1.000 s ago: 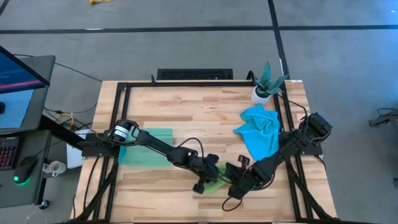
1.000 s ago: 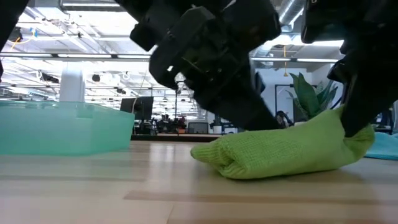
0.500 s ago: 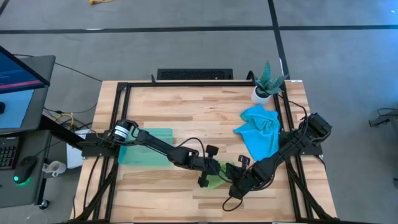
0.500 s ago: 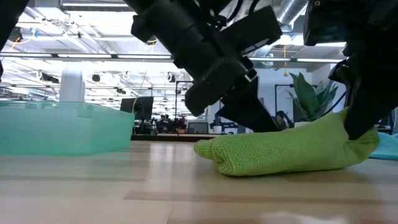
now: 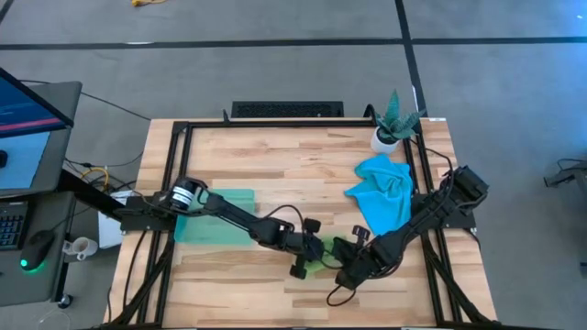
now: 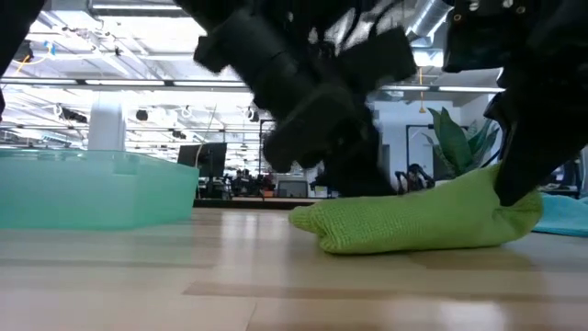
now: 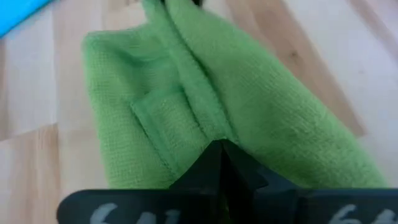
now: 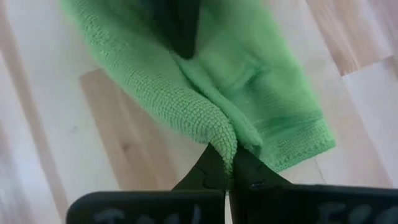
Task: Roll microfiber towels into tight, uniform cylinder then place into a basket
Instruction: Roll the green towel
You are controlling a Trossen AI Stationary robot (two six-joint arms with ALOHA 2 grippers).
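1. High view: both arms are reaching low toward the table's front middle, left gripper (image 5: 308, 258) and right gripper (image 5: 348, 268) meeting over the lime green towel (image 5: 318, 265).
2. Left arm is stretching from the table's left side across the basket (image 5: 216, 216), its wrist angling down at the towel's left end.
3. Right arm is slanting in from the right edge, passing beside the blue towel (image 5: 385, 194), which is lying crumpled near the potted plant (image 5: 394, 119).
4. Low view: green towel (image 6: 418, 221) is lying on the wooden table (image 6: 138, 276) as a loose folded roll, with the basket (image 6: 92, 188) well apart from it.
5. Left wrist view: fingers are pinched together on a fold of the towel (image 7: 205, 99).
6. Right wrist view: fingers are closed tight, gripping a ridge of the towel (image 8: 211, 87) at its edge.
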